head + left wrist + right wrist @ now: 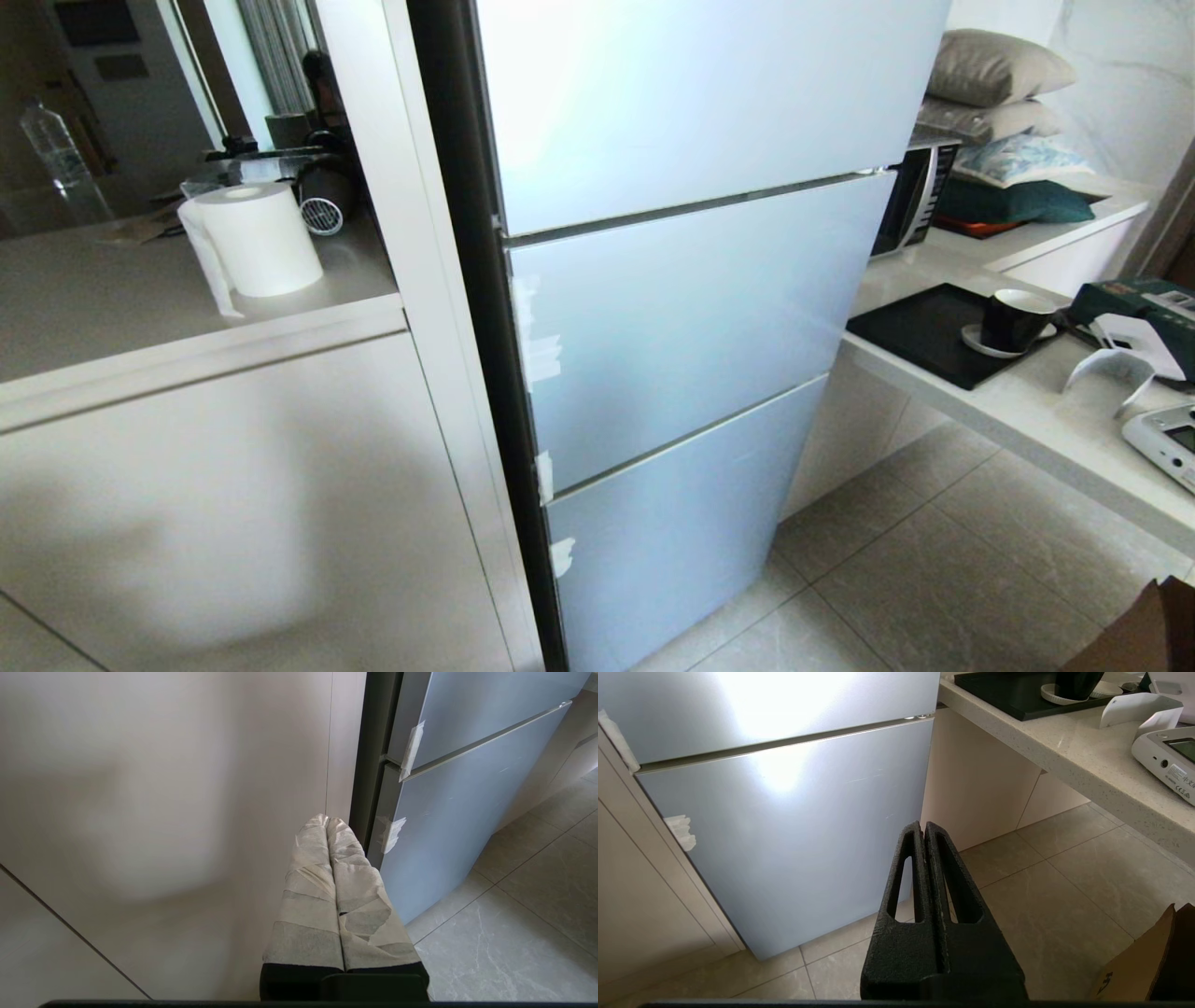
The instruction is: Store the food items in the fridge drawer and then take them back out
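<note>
- Paper roll [260, 238] stands upright on the pale counter [112, 299] at the left, with a clear bottle [58, 154] further back near the wall.
- Cabinet front [233, 504] below that counter is plain and cream – the left gripper [327, 820], its fingers [310, 891] wrapped in pale tape, points at it with both fingers pressed together and nothing between them.
- Fridge [691, 308] fills the middle, tall and upright, its three pale blue frosted doors all closed, with scraps of white tape [537, 350] along the left edges.
- Drawer and food pieces are not visible anywhere – whatever lies behind the closed doors cannot be told.
- Right gripper [923, 828], black, points toward the lowest fridge door [784, 840] and the tiled floor [1064, 891], fingers clenched on nothing.
- Right-hand counter [1046, 401] carries a black tray [924, 331] with a dark cup [1013, 317] on a saucer at its edge.
- Microwave [920, 196] sits behind, beside stacked cushions [999, 103].
- White device [1167, 439] lies near the counter's front edge.
</note>
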Controlling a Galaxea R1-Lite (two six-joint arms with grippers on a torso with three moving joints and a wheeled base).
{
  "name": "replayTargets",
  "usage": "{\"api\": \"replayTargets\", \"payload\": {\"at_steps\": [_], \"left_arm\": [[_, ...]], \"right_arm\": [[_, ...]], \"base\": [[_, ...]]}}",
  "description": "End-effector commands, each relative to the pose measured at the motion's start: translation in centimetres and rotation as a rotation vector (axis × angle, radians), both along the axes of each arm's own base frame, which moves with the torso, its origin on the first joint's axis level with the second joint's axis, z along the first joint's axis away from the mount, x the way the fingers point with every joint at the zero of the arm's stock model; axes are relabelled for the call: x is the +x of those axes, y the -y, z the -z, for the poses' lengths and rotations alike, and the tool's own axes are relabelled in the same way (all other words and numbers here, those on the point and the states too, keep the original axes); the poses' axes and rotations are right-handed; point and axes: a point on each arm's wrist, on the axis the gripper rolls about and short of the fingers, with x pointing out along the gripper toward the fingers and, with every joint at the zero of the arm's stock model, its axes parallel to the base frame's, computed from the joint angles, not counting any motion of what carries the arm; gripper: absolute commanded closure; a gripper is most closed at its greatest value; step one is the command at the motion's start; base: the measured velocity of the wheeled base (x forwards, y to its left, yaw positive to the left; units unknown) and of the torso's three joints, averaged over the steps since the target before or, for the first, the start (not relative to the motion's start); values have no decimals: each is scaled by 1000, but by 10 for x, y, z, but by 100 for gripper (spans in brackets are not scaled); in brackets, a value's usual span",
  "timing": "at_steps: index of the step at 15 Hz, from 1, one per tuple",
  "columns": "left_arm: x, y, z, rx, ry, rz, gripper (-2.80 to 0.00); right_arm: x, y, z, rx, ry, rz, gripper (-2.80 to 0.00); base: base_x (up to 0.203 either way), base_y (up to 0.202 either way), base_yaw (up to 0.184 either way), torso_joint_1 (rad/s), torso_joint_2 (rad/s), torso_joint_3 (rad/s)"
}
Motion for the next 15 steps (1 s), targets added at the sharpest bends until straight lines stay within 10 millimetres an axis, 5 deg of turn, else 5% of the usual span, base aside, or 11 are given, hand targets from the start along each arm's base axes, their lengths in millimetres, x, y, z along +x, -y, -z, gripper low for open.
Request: {"api": "replayTargets", "payload": {"at_steps": [1,3,5,7,11,15], "left_arm": [[0,0,0,-1,-2,-1,0],[-4,0,-15,-19,64,6,0],[-8,1,-54,-85,127,60,0],[9,2,-80,-211,39,116,0],[83,9,-117,-637,-206,224,0],[180,23,-111,-814,-352,244,0]], "right_arm": [[0,0,0,-1,3,-1,0],[0,0,0,0,4,-2,0],[0,0,0,0,4,-2,0],[0,0,0,0,3,-2,0],[0,0,0,0,1,-2,0],[0,0,0,0,1,-2,0]], "base": [[0,0,0,0,0,0],[0,0,0,0,0,0],[0,0,0,0,0,0],[0,0,0,0,0,0],[0,0,0,0,0,0],[0,0,0,0,0,0]]}}
